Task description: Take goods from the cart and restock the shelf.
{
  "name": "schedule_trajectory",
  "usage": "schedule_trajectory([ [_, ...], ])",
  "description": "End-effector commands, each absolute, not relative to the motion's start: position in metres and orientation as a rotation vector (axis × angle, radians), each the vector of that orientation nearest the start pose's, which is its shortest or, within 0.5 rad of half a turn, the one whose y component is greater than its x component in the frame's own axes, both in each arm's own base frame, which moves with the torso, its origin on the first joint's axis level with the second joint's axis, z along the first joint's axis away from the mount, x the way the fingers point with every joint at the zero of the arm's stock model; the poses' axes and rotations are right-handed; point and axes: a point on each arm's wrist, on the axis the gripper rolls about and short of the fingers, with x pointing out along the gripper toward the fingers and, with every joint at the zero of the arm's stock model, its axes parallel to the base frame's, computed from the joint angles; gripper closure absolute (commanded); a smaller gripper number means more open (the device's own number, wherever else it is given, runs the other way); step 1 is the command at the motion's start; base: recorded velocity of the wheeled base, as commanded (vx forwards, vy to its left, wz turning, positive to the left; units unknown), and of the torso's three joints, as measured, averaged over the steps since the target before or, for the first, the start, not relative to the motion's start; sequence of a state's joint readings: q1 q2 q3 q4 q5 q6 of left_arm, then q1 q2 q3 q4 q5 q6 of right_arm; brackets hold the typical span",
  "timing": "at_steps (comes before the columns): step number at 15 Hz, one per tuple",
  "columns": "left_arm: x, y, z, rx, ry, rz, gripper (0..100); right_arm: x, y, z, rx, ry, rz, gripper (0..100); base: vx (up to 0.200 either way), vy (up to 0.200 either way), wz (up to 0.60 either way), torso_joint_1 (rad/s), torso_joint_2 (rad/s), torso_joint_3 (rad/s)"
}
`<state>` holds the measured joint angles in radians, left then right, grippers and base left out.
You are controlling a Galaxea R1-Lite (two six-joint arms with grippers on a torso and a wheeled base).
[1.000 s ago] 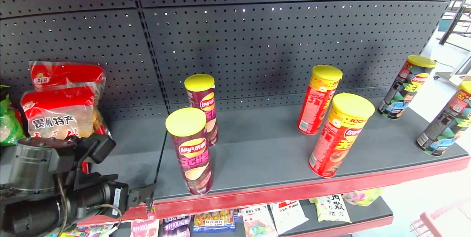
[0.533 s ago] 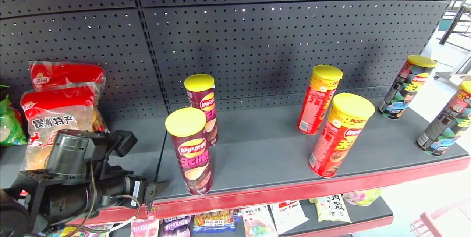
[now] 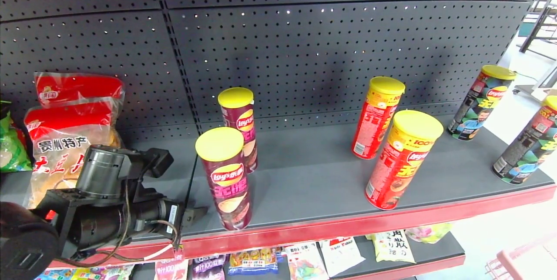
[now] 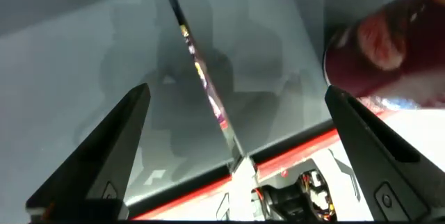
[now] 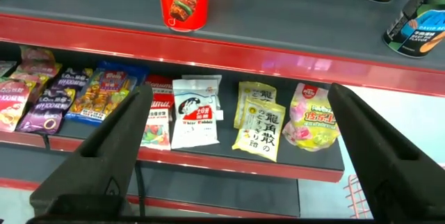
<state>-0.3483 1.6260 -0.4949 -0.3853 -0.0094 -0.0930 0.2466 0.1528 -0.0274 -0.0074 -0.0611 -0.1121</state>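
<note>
Edges right over the last second, left gripper (image 3: pixel 196 215) spread and empty, now just left of the tall maroon cylindrical can with yellow lid (image 3: pixel 228 180) upright at the near edge of the dark grey metal shelf (image 3: pixel 304 184), suggesting a straightening nudge, not a delivery.

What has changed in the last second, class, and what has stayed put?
The left gripper, open and empty, moved to the right along the front edge of the shelf, closer to the front purple can. Nothing was grasped or released. The other cans and the snack bags stayed in place.
</note>
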Motion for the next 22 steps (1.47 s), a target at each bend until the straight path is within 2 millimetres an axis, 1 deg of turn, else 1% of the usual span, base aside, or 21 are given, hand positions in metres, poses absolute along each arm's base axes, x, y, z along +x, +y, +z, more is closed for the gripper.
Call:
schedule_trajectory([
  [1, 0.224, -0.082, 0.104, 0.039, 0.752, -0.309, 0, -0.011, -0.004, 0.087, -0.13, 0.106, 0.192, 0, 0.0, 0.0, 0.0, 0.0, 0.0, 0.0],
  [12, 0.242, -0.096, 0.105, 0.049, 0.734, -0.329, 0, -0.012, -0.004, 0.087, -0.129, 0.101, 0.181, 0, 0.0, 0.0, 0.0, 0.0, 0.0, 0.0],
  [22, 0.245, -0.1, 0.104, 0.05, 0.725, -0.336, 0, -0.012, -0.004, 0.087, -0.128, 0.101, 0.179, 0, 0.0, 0.0, 0.0, 0.0, 0.0, 0.0],
])
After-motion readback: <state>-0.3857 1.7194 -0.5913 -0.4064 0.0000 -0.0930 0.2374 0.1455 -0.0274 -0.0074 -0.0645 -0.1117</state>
